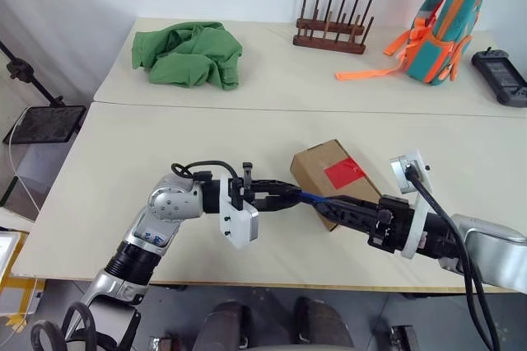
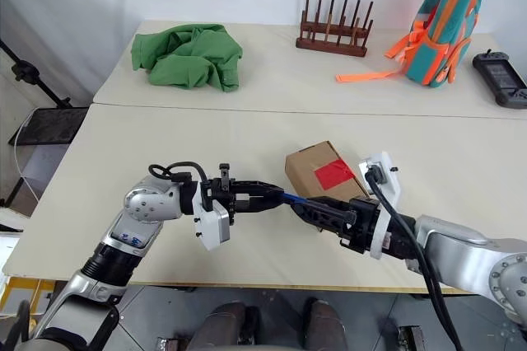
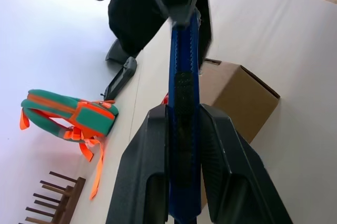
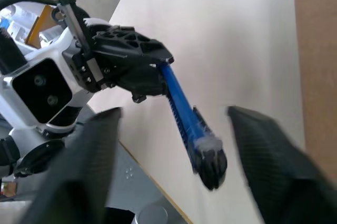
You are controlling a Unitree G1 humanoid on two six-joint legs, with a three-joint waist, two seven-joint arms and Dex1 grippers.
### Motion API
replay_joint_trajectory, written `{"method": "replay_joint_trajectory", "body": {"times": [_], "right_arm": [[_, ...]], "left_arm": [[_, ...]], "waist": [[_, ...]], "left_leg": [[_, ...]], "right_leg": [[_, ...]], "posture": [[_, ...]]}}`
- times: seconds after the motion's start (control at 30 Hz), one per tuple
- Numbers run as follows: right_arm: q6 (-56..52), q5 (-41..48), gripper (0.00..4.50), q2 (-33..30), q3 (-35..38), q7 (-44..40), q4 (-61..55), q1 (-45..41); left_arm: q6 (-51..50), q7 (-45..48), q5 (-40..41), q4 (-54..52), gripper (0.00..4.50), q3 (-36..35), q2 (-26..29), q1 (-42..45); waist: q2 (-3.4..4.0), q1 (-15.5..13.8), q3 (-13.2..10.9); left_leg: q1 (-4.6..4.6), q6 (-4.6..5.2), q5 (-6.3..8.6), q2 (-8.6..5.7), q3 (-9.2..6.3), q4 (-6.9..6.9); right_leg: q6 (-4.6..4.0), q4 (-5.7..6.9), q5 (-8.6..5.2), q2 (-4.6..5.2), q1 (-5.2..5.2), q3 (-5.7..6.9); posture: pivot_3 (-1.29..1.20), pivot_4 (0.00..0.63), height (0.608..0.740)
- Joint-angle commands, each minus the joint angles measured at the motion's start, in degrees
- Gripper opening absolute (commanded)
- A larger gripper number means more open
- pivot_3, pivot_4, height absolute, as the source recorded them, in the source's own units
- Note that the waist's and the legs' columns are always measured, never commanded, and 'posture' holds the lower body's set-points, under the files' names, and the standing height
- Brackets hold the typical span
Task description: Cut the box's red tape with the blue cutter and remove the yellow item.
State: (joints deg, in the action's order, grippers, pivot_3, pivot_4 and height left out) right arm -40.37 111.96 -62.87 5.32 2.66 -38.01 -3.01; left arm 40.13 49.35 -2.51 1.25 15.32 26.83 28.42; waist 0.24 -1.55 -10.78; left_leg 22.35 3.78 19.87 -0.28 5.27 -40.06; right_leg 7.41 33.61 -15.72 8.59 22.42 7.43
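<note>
The box (image 1: 315, 164), brown cardboard with its flaps shut, lies on the near table with the red tape (image 1: 344, 172) on top. My left gripper (image 1: 290, 194) points toward the box and is shut on the blue cutter (image 1: 311, 198), held level just in front of the box. In the left wrist view the cutter (image 3: 183, 77) runs out between the two fingers (image 3: 152, 150). My right gripper (image 1: 327, 203) reaches in from the right. Its blurred fingers (image 4: 89, 161) stand apart on either side of the cutter's free end (image 4: 202, 150). The yellow item is off the table, at the left.
On the far table are a green cloth (image 1: 189, 54), a wooden peg rack (image 1: 332, 30), a teal and orange backpack (image 1: 449, 17) and a black handheld gadget (image 1: 500, 75). A seam (image 1: 247, 106) divides the two tables. The near table's front edge (image 1: 272, 283) runs just below both arms.
</note>
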Motion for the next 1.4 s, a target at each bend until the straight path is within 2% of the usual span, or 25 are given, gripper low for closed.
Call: {"method": "replay_joint_trajectory", "body": {"times": [0.03, 0.17, 0.3, 0.37, 0.53, 0.57, 0.63, 0.7, 0.77, 0.87, 0.97, 1.07, 1.13, 1.2, 1.3, 1.4], "right_arm": [[-0.73, 1.04, 1.48, 0.89, 0.36, 0.58, -0.5, -1.02], [-1.45, 1.04, 0.16, 1.8, -0.09, 0.83, -0.14, -1.81], [-2.15, 1.04, 0.15, 2.29, -0.14, 0.88, 0.37, -2.43], [-2.53, 1.04, 0.15, 2.47, 0.22, 0.84, 0.7, -2.59], [-3.57, 1.04, 0.15, 2.04, 1.83, -0.36, 0.86, -2.15], [-4.46, 1.04, 0.15, 1.04, 4.42, -2.19, 0.47, -1.15], [-8.26, 1.04, 0.15, -1.4, 15.56, -8.81, 1.17, 3.36], [-12.94, 1.04, 0.15, -3.05, 28.06, -14.74, 3.73, 7.96], [-16.9, 1.04, 0.15, -3.79, 37.38, -18.31, 5.86, 12.19], [-23.11, -1.73, 0.15, -3.2, 49.06, -21.36, 7.94, 18.21], [-26.67, -9.71, 0.15, -2.19, 57.31, -26.41, 9.06, 22.5], [-26.73, -19.38, 0.15, -1.08, 62.84, -31.99, 10.19, 25.42], [-23.45, -31.55, 0.15, -0.5, 67.52, -40.61, 11.27, 30.29], [-19.05, -41.52, 0.15, 0.1, 69.83, -45.58, 13.34, 33.69], [-16.39, -47.39, 0.15, -0.85, 69.12, -48.16, 13.25, 33.43], [-15.66, -49.97, 0.15, -2.75, 63.51, -45.21, 10.66, 29.08]], "left_arm": [[0.3, -1.1, -0.01, -0.82, 0.48, 0.33, -0.06, 0.91], [-0.08, -1.85, -0.67, -1.05, 0.48, 0.43, -0.39, 0.97], [-2.21, -1.14, 0.12, -1.76, 0.48, 1.05, -0.24, 1.02], [-5.52, -0.23, 2.53, -3.55, 1.17, 1.22, -0.29, 0.85], [-9.89, 2.06, 5.63, -6.53, 2.5, 1.39, 1.43, -0.41], [-15.89, 2.31, 9.77, -9.03, 2.81, -0.44, 2.73, -1.91], [-33.77, 3.87, 24.01, -15.03, 2.86, -6.36, 8.72, -6.61], [-45.86, 5.58, 33.32, -16.17, 2.86, -11.97, 14.48, -9.18], [-51.44, 6.66, 36.09, -13.56, 2.86, -14.54, 17.09, -8.98], [-52.99, 6.94, 34.33, -7.03, 2.86, -14.47, 14.88, -4.85], [-55.8, 5.65, 31.4, -1.88, 2.26, -11.89, 10.85, 0.31], [-58.56, 5.37, 29.72, 0.54, 1.29, -9.3, 6.64, 4.28], [-62.54, 4.19, 29.04, 2.28, 0.71, -6.72, 2.46, 8.22], [-66.31, 3.91, 29.19, 4.0, 0.02, -4.58, -2.16, 12.41], [-68.16, 6.77, 26.07, 6.87, 0.0, 0.72, -6.21, 18.36], [-69.89, 7.52, 23.89, 9.71, 0.0, 3.15, -8.74, 22.29]], "waist": [[0.0, -0.03, 0.0], [0.0, 0.01, 0.0], [0.0, 0.0, 0.0], [0.0, -0.01, 0.0], [0.0, 0.04, 0.0], [0.0, 0.06, 0.0], [0.08, 0.12, -0.04], [0.18, 0.39, -0.11], [0.2, 0.15, -0.12], [0.28, -1.19, -0.11], [0.2, -2.3, -0.11], [0.17, -2.49, -0.1], [0.2, -2.79, -0.09], [0.18, -2.94, -0.1], [0.14, -2.79, -0.12], [0.14, -1.8, -0.12]], "left_leg": [[0.0, 0.0, 0.0, 0.0, -0.01, 0.0], [0.0, 0.0, 0.0, 0.0, 0.0, 0.0], [0.0, 0.0, 0.0, 0.0, 0.0, 0.0], [0.0, 0.0, 0.0, 0.0, 0.0, 0.0], [0.01, 0.0, 0.0, 0.01, 0.0, 0.0], [0.0, 0.0, 0.0, 0.0, 0.0, 0.0], [0.02, 0.01, 0.0, 0.01, -0.01, 0.01], [0.09, 0.01, 0.0, 0.04, -0.11, 0.04], [0.05, -0.02, -0.01, 0.09, -0.12, 0.02], [-0.1, 0.05, -0.04, -0.02, -0.14, 0.01], [-0.04, 0.17, 0.03, -0.11, -0.12, 0.0], [0.06, 0.22, 0.09, -0.13, 0.08, 0.01], [0.08, 0.23, 0.1, -0.15, 0.18, 0.02], [0.13, 0.24, 0.09, -0.2, 0.19, 0.07], [0.14, 0.26, 0.1, -0.25, 0.28, 0.07], [0.05, 0.26, 0.09, -0.22, 0.42, 0.07]], "right_leg": [[0.0, 0.0, 0.0, 0.0, 0.0, 0.01], [0.0, 0.0, 0.0, -0.01, 0.0, 0.0], [0.0, 0.0, 0.0, 0.0, 0.0, 0.0], [0.0, 0.01, 0.0, 0.0, 0.0, 0.0], [0.0, 0.02, 0.0, 0.0, 0.0, 0.0], [0.0, 0.02, 0.0, -0.01, 0.0, 0.0], [0.0, 0.02, 0.0, 0.0, 0.01, -0.04], [-0.03, 0.01, -0.02, 0.0, 0.04, -0.31], [-0.06, 0.02, -0.03, -0.12, 0.0, -0.39], [-0.04, 0.01, -0.02, -0.17, -0.21, -0.32], [0.1, -0.12, 0.11, -0.11, -0.22, -0.45], [0.13, -0.17, 0.24, -0.13, -0.04, -0.69], [0.14, -0.15, 0.25, -0.21, 0.04, -0.76], [0.14, -0.16, 0.25, -0.35, 0.09, -0.66], [0.17, -0.17, 0.25, -0.46, 0.11, -0.44], [0.19, -0.18, 0.25, -0.47, 0.11, -0.51]], "posture": [[0.0, 0.15, 0.74], [0.0, 0.15, 0.74], [0.0, 0.15, 0.74], [0.0, 0.15, 0.74], [0.0, 0.15, 0.74], [0.0, 0.15, 0.74], [0.0, 0.15, 0.74], [0.0, 0.15, 0.74], [0.0, 0.15, 0.74], [0.0, 0.15, 0.74], [0.0, 0.15, 0.74], [0.0, 0.15, 0.74], [0.0, 0.15, 0.74], [0.0, 0.15, 0.74], [0.0, 0.15, 0.74], [0.0, 0.15, 0.74]]}}
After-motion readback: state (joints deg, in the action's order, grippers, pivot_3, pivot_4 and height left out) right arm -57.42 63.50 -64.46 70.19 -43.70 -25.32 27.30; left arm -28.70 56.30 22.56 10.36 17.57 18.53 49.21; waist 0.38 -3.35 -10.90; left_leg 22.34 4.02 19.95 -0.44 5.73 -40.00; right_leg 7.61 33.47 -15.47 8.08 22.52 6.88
